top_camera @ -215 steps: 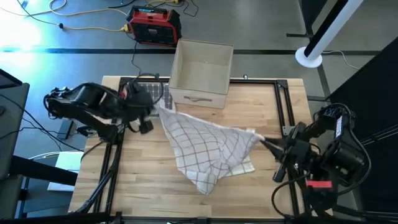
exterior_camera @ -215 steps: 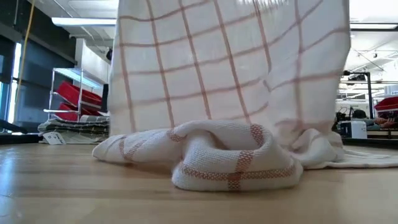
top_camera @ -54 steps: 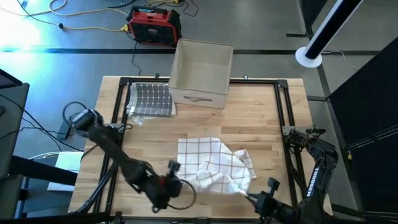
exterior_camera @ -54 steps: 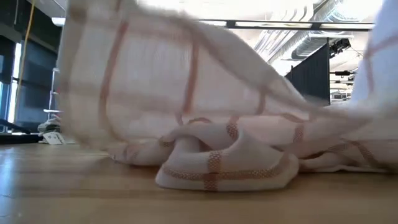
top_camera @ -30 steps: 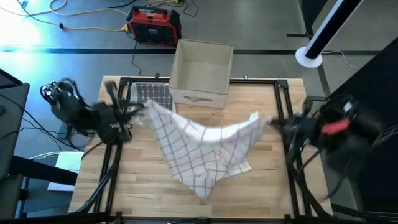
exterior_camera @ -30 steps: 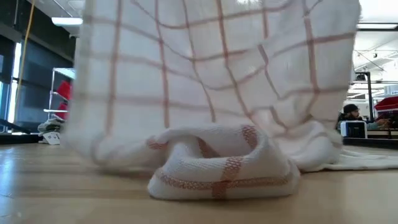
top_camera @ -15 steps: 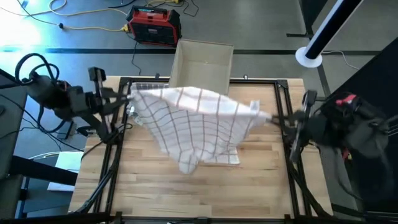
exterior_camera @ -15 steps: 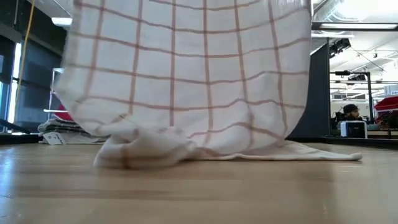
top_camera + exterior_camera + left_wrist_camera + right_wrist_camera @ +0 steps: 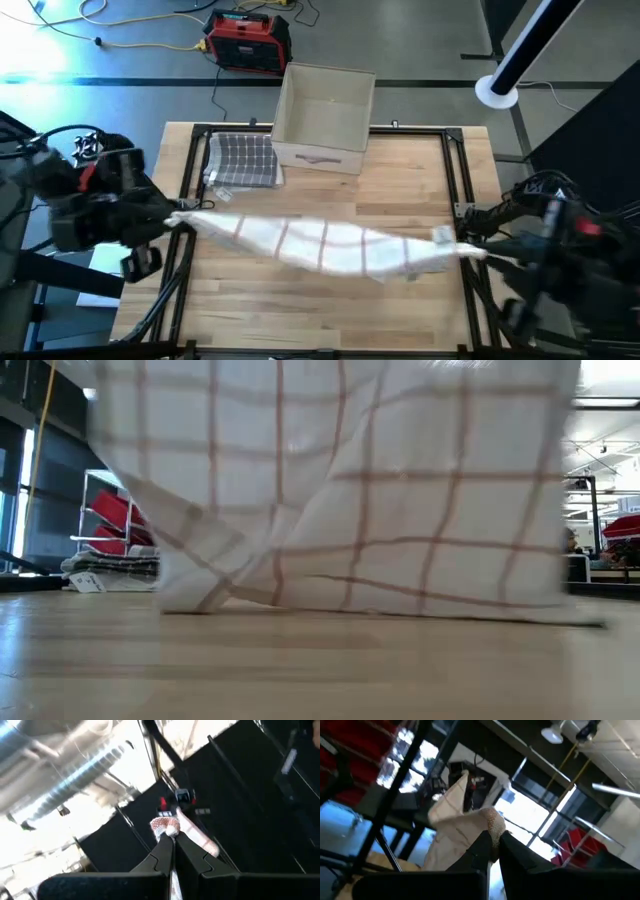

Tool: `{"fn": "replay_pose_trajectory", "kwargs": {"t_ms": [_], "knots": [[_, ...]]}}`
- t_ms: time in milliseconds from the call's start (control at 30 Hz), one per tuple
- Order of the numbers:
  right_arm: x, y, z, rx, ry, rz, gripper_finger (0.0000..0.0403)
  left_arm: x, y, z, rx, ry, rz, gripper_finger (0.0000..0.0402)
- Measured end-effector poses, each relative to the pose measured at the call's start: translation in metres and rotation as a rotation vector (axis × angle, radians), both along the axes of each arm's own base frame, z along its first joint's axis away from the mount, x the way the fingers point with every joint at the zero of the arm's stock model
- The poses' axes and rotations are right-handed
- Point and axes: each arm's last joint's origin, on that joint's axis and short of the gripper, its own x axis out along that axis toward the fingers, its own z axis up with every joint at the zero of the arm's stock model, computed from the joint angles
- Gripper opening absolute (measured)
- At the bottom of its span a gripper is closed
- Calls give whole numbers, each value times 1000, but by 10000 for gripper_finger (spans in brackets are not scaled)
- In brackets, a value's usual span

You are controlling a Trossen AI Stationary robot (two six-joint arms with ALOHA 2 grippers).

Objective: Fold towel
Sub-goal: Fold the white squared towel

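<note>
Towel: the white towel (image 9: 325,245) with thin red checks stretches as a sagging band across the middle of the high view, from the left rail of the table to the right one; in the low view (image 9: 340,490) it hangs as a curtain filling most of the frame, its lower edge meeting the wood.

Left gripper: the left gripper (image 9: 178,219) sits at the left edge of the table (image 9: 330,320), centre-left of the high view, its fingers pinched tight on one towel corner; the left wrist view shows the two dark fingers (image 9: 161,851) pressed together with the bunched corner poking out past the tips.

Right gripper: the right gripper (image 9: 470,248) sits at the right edge, centre-right of the high view, clamped on the opposite corner; in the right wrist view the corner (image 9: 470,822) rises from between the closed fingers.

Arm pose: both arms reach in from outside the black frame rails, grippers pointing inward toward each other.

Edges: a beige open box (image 9: 324,117) stands at the top centre of the table, with a folded grey checked cloth (image 9: 243,158) just beside it on its left.

Open room: bare wood runs along the lower part of the table, below the towel band, and a strip lies between the band and the box.
</note>
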Motion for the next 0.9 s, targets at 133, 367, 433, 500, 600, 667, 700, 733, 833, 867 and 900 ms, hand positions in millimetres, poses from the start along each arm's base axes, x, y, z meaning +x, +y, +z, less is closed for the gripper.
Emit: {"fn": "replay_pose_trajectory", "kwargs": {"t_ms": [133, 367, 433, 500, 600, 667, 700, 733, 833, 867, 900], "knots": [[-23, -1, 14, 19, -50, 85, 12, 3, -14, 10, -8, 3, 40, 0], [-41, -8, 25, 7, -71, 150, 12, 10, -22, 23, -29, 52, 186, 0], [-44, -14, 27, 8, -74, 153, 12, 10, -22, 27, -28, 59, 221, 0], [-47, -23, 31, 21, -84, 155, 12, 9, -19, 32, -21, 54, 238, 0], [-54, -40, 39, 50, -108, 171, 12, 3, -11, 43, -59, 33, 239, 0], [-57, -48, 43, 65, -131, 196, 12, 0, -6, 47, -105, 26, 227, 0], [-58, -50, 44, 79, -147, 213, 12, 0, -5, 47, -127, 26, 220, 0], [-59, -51, 45, 90, -164, 232, 12, 0, -5, 47, -144, 28, 212, 0], [-58, -49, 44, 72, -174, 249, 12, 2, -8, 43, -138, 55, 218, 0], [-58, -48, 44, 69, -171, 247, 12, 2, -9, 42, -126, 68, 219, 0], [-58, -47, 44, 74, -170, 247, 12, 3, -10, 40, -120, 78, 215, 0]]}}
